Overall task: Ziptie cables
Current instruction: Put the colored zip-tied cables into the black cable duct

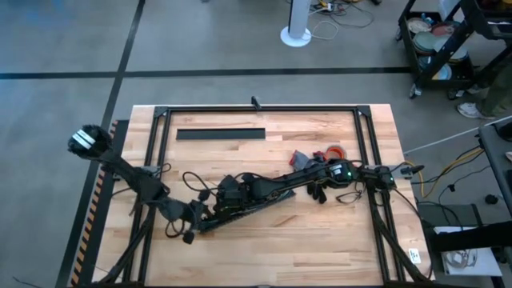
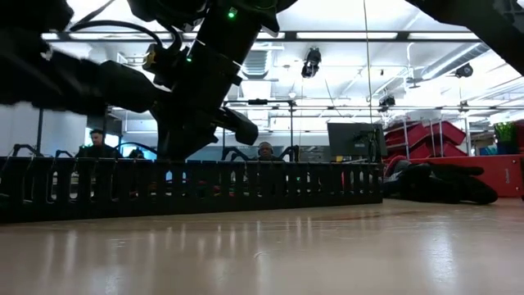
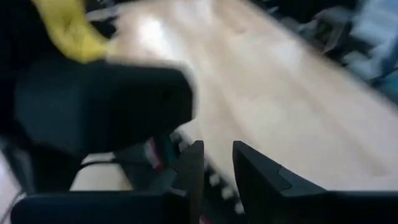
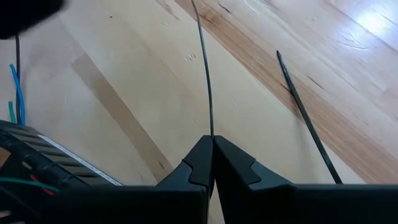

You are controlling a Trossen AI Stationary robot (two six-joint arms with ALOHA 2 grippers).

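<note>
Zipties are what the right wrist view shows best: one thin dark ziptie runs straight up from the right gripper, whose two fingers are pinched together on its near end, and a second ziptie lies loose on the wooden table, beside the first and apart from it. At the edge of that view a blue wire and green wire ends show beside a black duct.

From above, the right arm reaches across the table toward its middle, where the right gripper sits over the slanted black duct. The left gripper is at the lower-left end of that duct, close to the right one. Thin cables loop on the table just beside the two grippers. A second long black duct lies flat near the far edge of the table, well apart from both arms.

In the left wrist view the left gripper's fingers stand a little apart with a gap between them; whether anything sits in that gap cannot be told.

The low view shows the comb-toothed duct standing across the table with the arms coming down behind it.
</note>
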